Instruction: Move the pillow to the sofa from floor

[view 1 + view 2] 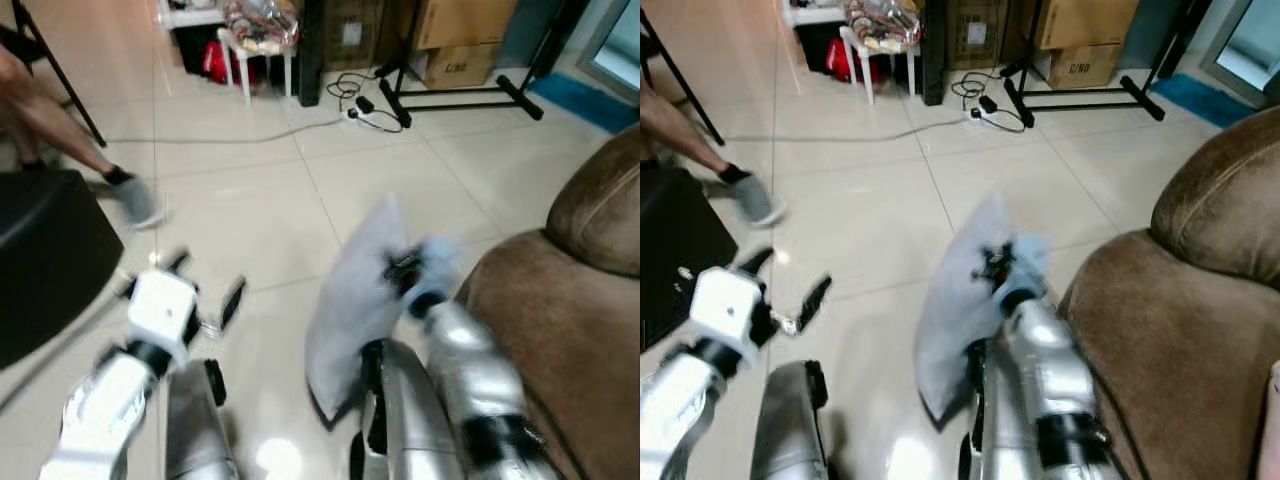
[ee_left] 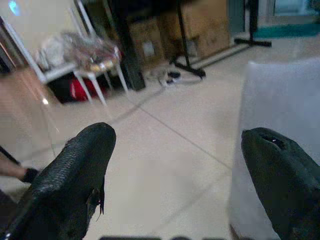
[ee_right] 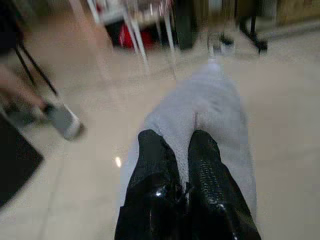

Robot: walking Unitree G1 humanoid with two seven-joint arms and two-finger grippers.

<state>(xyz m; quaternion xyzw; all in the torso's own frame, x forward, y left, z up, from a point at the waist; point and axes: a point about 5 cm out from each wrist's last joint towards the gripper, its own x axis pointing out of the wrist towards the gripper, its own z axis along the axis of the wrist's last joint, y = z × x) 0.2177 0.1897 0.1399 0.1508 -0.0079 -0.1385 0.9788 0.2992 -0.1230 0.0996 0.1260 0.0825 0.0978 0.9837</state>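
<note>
- Right gripper (image 3: 185,165) is pinched on the grey pillow (image 1: 355,300), which hangs above the floor (image 1: 270,200), just beside the sofa (image 1: 1160,330).
- Left gripper (image 2: 175,165) is spread apart, holding nothing.
- Keep the pinch firm and swing the pillow over the sofa arm before you let go.

I get even, fairly bright indoor light, with a white glare patch on the glossy floor tiles (image 1: 278,455) between my arms. Motion blur smears both head views, worst on the right gripper (image 1: 408,272) and the pillow (image 1: 355,310). My left wrist view is dim and soft; the right wrist background streaks, and a person's shoe (image 3: 64,121) smears.
</note>
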